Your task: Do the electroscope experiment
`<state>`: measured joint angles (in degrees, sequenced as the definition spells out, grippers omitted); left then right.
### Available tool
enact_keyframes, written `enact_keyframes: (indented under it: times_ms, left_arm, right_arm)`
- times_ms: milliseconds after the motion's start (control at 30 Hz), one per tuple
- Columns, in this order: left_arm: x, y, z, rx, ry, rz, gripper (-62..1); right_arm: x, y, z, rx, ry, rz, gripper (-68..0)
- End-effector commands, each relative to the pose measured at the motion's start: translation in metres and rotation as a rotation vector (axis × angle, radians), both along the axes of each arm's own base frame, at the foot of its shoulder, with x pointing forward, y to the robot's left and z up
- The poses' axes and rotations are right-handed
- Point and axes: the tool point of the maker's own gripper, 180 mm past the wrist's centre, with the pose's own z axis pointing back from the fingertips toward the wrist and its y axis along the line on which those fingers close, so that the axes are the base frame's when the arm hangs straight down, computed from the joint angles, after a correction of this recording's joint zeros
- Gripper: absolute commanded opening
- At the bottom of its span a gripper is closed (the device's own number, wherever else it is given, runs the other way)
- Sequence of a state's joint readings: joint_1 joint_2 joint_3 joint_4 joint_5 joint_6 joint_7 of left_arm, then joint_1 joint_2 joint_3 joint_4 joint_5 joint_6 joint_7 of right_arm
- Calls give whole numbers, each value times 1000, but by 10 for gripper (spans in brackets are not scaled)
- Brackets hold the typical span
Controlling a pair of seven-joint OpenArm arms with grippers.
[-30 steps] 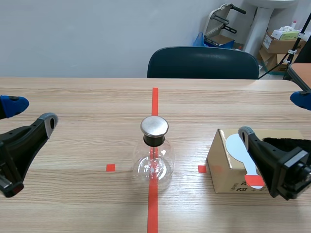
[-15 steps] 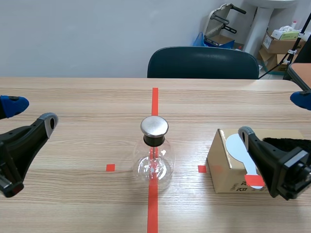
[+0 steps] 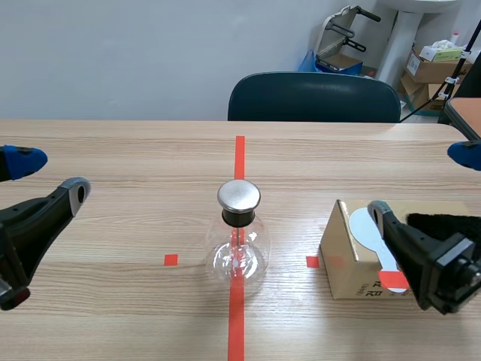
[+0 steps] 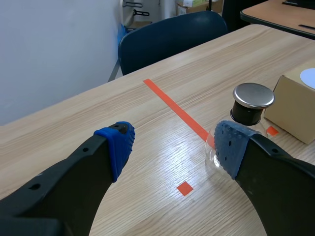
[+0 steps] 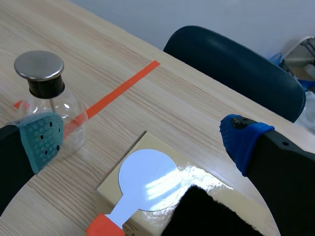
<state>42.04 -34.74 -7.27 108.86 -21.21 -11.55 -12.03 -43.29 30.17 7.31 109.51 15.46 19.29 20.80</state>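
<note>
The electroscope (image 3: 239, 235), a clear glass flask with a black neck and a round metal cap, stands on the orange-red centre line. It also shows in the left wrist view, as the flask (image 4: 247, 105) just beyond one fingertip, and in the right wrist view, as the flask (image 5: 43, 88) beside one pad. A white round paddle (image 3: 367, 229) with an orange-red handle lies on a cardboard box (image 3: 342, 263), next to a black fur piece (image 3: 443, 222). My left gripper (image 3: 46, 177) is open at the table's left. My right gripper (image 3: 422, 183) is open above the box, over the paddle (image 5: 146, 178) and the fur (image 5: 206, 212).
A dark blue chair (image 3: 313, 98) stands behind the table's far edge. Boxes and equipment (image 3: 434, 60) sit on the floor at the back right. Small red tape squares (image 3: 170, 259) flank the flask.
Both arms have sunk very slightly in the scene view. The flask, box and paddle have not moved.
</note>
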Motion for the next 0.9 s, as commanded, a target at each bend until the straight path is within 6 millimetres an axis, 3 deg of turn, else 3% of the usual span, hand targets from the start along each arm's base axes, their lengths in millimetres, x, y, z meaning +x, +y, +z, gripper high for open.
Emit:
enact_keyframes:
  times_ms: [0, 200, 333, 633, 867]
  left_arm:
    - [0, -4, 7, -3, -18, -23, -234]
    - [-1, -7, 6, 59, -16, -94, -234]
    - [-4, -12, 4, 96, -5, -164, -234]
    - [-23, -36, 1, 104, 7, -340, -234]
    - [-40, -51, 8, 59, -17, -455, -234]
  right_arm:
    - [-4, 10, 12, 0, -47, 41, 4]
    - [-38, 39, 8, -182, -120, 215, 4]
    - [-58, 49, 0, -355, -226, 277, 4]
    - [-80, 43, -41, -800, -328, 261, 4]
    - [-88, 32, -77, -999, -351, 182, 4]
